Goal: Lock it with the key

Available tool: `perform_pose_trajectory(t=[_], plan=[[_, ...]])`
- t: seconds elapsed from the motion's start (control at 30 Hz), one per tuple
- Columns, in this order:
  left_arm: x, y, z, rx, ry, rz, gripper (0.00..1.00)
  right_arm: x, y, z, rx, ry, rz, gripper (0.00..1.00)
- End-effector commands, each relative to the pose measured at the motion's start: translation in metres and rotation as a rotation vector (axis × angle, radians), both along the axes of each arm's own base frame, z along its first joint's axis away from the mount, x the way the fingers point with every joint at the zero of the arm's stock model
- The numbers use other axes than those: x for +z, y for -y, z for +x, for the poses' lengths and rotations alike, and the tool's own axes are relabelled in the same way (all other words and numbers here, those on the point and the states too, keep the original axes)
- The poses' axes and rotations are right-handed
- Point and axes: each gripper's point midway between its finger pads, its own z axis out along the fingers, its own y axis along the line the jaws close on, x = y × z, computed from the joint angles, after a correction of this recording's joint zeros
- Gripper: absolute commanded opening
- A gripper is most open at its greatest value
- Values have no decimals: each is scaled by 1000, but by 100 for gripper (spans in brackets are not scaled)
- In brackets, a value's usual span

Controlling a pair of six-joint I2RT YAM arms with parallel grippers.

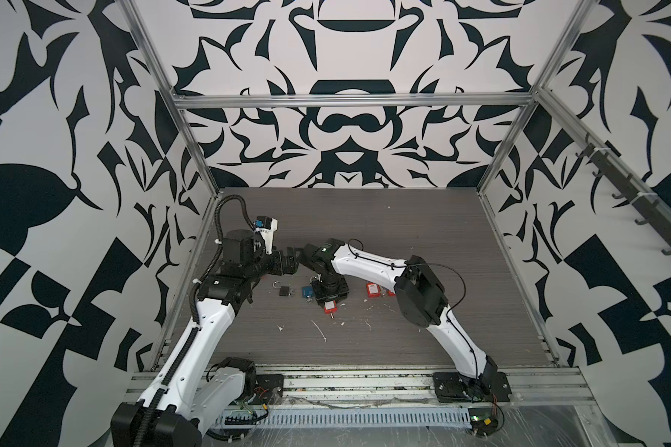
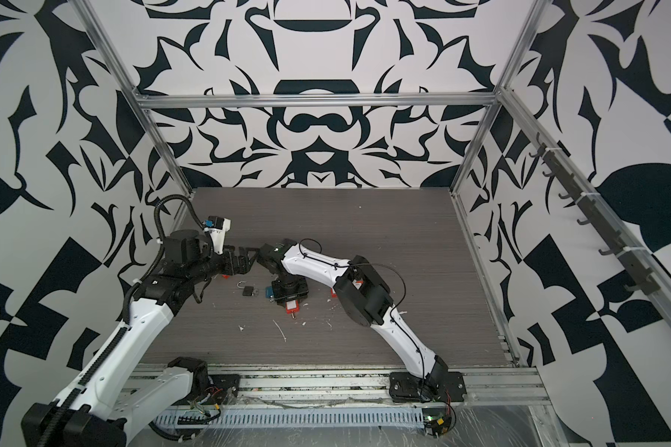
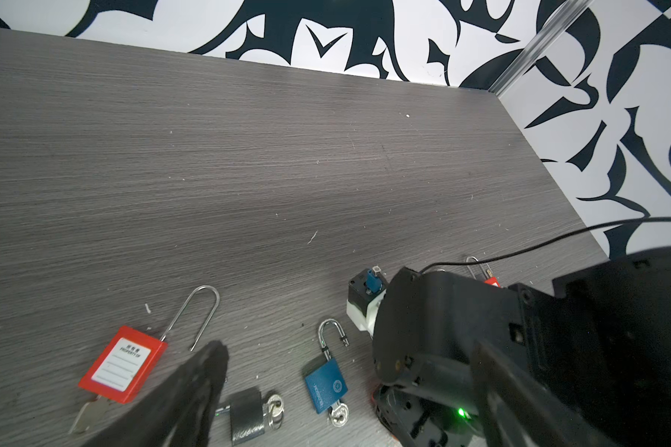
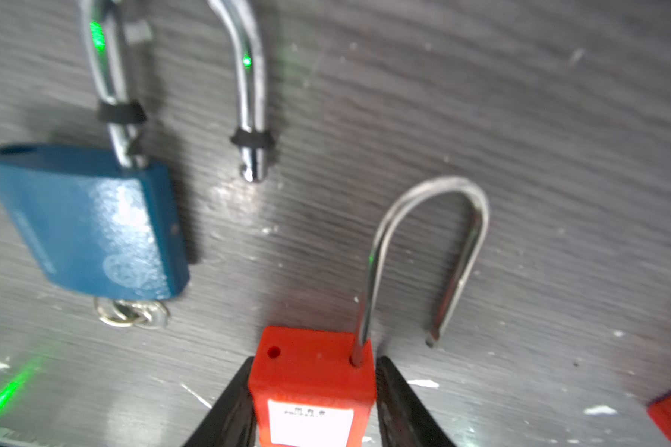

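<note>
Jaws of the right gripper close in on the red plastic long-shackled padlock by its sides; left gripper hangs wide open, empty.

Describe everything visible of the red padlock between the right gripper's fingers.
The red padlock has a plastic-looking body, white label and long thin metal shackle. It is unlocked: one leg in the body, the free end swung away from its hole. It lies flat on the table near a blue padlock. The right gripper flanks its sides closely; whether it grips is unclear.
</note>
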Motion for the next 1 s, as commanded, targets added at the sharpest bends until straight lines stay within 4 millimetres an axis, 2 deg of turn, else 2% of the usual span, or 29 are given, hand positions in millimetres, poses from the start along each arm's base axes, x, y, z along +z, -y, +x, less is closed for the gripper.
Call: perform_pose_trajectory(t=[0.0, 0.3, 0.53, 0.7, 0.83, 0.97], plan=[[-6, 0, -4, -10, -16, 4, 100, 21, 10, -1, 43, 32, -35, 50], [-5, 1, -3, -14, -16, 0, 100, 18, 14, -9, 66, 6, -42, 47], [-3, 1, -4, -14, -12, 0, 100, 23, 15, -13, 90, 8, -29, 39], [2, -1, -3, -6, 11, 7, 100, 46, 16, -11, 162, 65, 21, 35], [4, -3, -3, 1, 23, 9, 100, 76, 23, -9, 303, 131, 72, 32], [-2, 3, -3, -26, 1, -15, 100, 98, 44, -3, 415, 175, 134, 31]])
